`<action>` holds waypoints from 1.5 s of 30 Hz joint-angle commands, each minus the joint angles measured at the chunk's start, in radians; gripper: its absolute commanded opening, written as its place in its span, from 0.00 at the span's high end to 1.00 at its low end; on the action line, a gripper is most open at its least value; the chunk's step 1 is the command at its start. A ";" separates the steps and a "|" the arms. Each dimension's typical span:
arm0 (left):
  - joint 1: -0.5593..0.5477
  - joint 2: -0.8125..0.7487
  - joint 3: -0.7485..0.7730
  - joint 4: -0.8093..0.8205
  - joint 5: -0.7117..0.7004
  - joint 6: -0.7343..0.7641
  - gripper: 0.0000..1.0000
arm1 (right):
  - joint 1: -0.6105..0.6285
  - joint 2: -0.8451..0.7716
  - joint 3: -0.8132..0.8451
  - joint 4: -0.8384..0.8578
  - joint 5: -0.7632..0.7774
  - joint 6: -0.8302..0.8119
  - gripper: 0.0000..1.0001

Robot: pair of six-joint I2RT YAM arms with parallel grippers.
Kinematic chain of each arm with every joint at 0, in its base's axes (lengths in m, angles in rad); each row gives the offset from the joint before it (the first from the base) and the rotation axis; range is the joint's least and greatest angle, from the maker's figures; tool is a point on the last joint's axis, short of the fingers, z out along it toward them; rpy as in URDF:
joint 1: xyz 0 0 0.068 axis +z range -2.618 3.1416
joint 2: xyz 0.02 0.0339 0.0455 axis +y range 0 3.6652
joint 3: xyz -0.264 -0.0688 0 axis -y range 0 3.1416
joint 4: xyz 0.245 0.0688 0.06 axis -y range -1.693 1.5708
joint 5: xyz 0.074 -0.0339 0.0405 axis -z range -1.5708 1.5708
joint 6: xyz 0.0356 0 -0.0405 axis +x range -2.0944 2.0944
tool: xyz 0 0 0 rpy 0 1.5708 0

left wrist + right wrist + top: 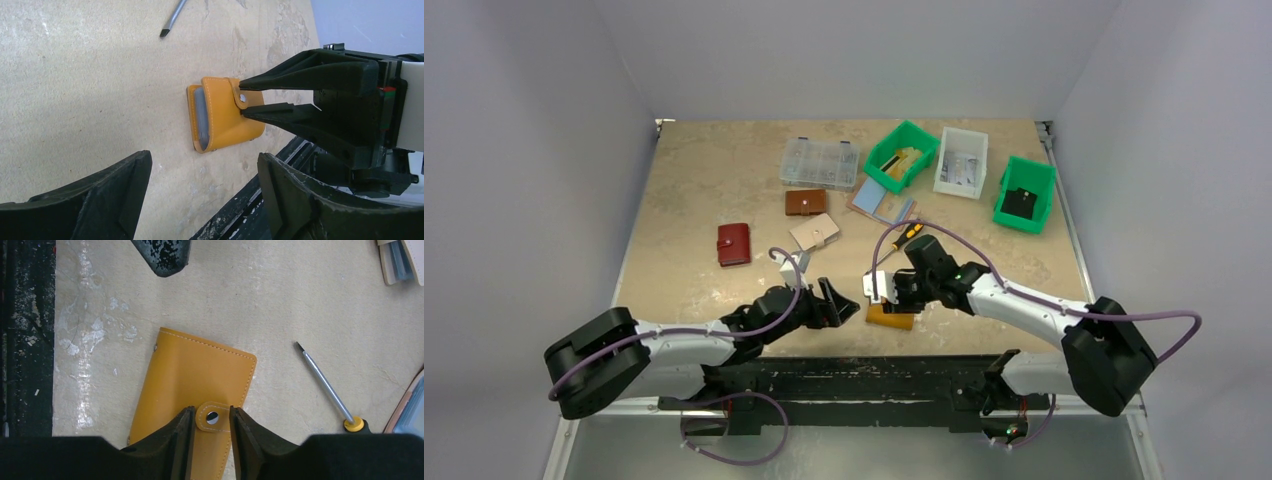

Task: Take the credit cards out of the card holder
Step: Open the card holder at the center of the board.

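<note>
Nearest the bench [300, 290] edge, the card holder [190, 375] lies folded shut between the two arms. The right tool [211, 412] has its fingers narrowed onto the snap tab [241, 97], touching it on both sides. The left tool [841, 303] hovers just beside the holder, spread wide and holding nothing.

To do this step well, I would press the left tool down on the holder's body so it cannot slide. Then I would peel the tab up and away from the snap rather than tug sideways.

Only a pale blue-grey edge of the credit cards [200, 115] shows in the holder's open side, so their number cannot be told. Whether the snap has let go is unclear too. Farther off, a screwdriver [327, 390] lies well apart.
</note>
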 commanded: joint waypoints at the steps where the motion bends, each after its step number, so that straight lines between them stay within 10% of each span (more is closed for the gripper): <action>1: 0.001 0.027 -0.009 0.089 0.023 -0.008 0.18 | 0.005 0.016 0.013 0.016 0.023 0.013 0.66; 11: 0.001 0.117 -0.020 0.165 0.038 -0.013 0.21 | 0.011 0.030 0.045 0.000 0.028 0.047 1.00; 30: 0.002 0.277 0.001 0.380 0.090 -0.028 0.31 | -0.005 0.000 0.142 -0.093 -0.054 0.111 1.00; 37: 0.002 0.326 0.035 0.379 0.096 -0.042 0.33 | -0.005 0.013 0.107 -0.049 0.029 0.113 0.48; 45: 0.001 0.352 0.035 0.392 0.100 -0.056 0.33 | -0.002 0.041 0.094 -0.032 0.040 0.112 0.42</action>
